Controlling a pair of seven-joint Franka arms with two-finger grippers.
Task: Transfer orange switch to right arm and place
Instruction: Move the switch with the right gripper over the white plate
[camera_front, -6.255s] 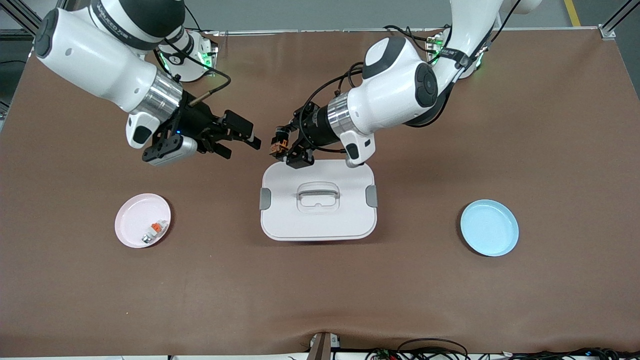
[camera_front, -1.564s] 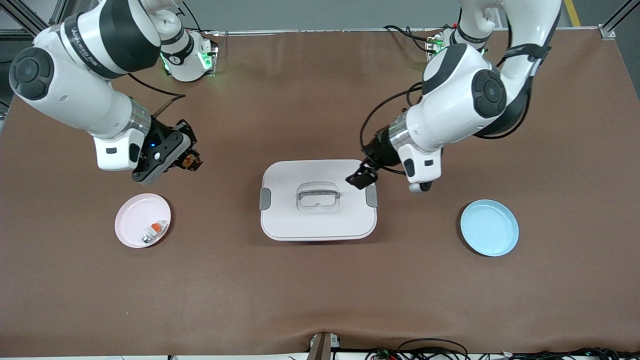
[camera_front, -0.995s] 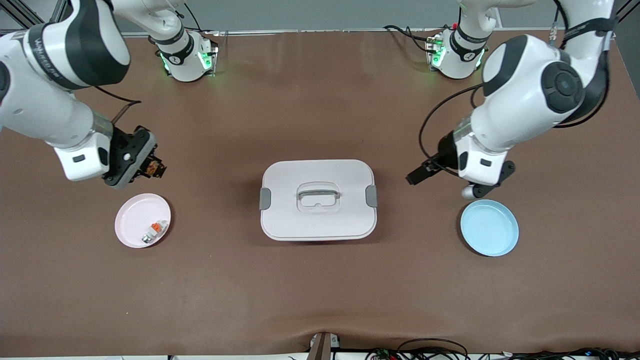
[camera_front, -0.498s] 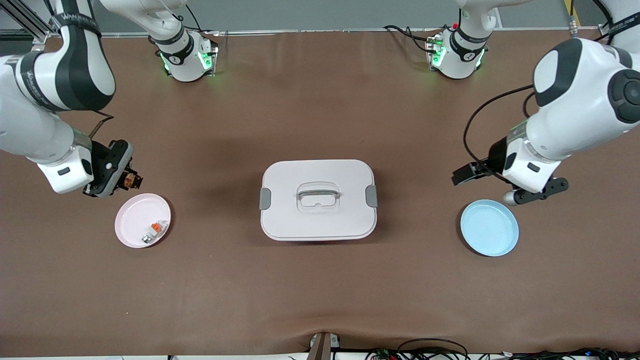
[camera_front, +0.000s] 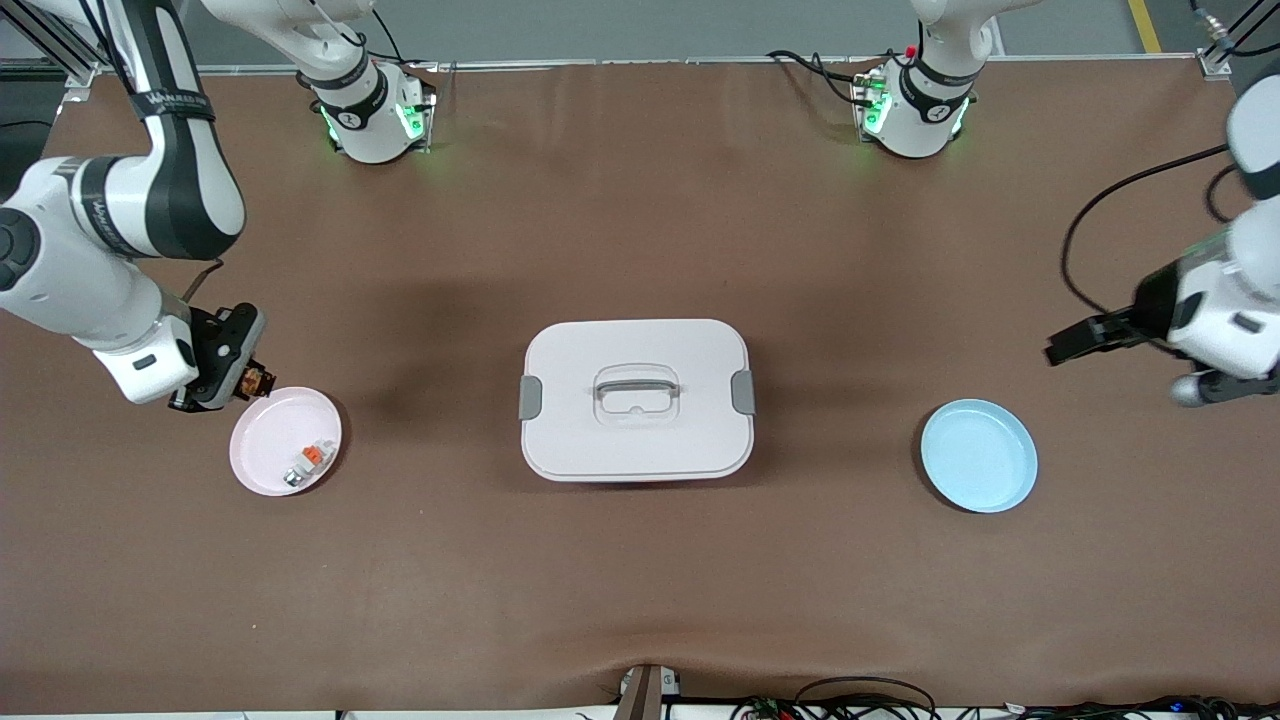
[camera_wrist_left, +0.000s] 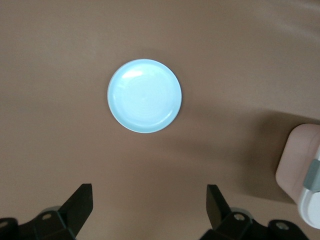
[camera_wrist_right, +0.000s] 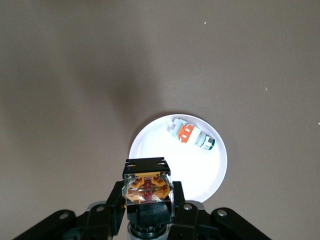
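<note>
- Where the right arm reaches down at its own end of the table, the right gripper (camera_front: 243, 378) hangs well above the table at the rim of the pink plate (camera_front: 262, 448), on the edge farther from the front camera.
- Its two fingers are clamped on the orange switch (camera_wrist_right: 148, 189), a small black block with an orange piece behind a clear face; in the right wrist view the switch sits between the black fingers, above the plate's rim.
- The pink plate (camera_wrist_right: 200, 172) holds one small grey-white part with an orange piece (camera_wrist_right: 191, 136), lying toward the plate's edge nearer the front camera.
- A white lidded box (camera_front: 636, 400) with grey side latches and a handle recessed in its lid stands at mid-table, well apart from both plates.
- The blue plate (camera_front: 978, 455) lies toward the left arm's end of the table, bare brown tabletop (camera_front: 640, 580) all round it.
- The left gripper (camera_front: 1075, 342) is up in the air over bare tabletop near the blue plate; its fingers (camera_wrist_left: 80, 205) stand wide apart with nothing between them, and the left wrist view looks down on the blue plate (camera_wrist_left: 144, 95).
</note>
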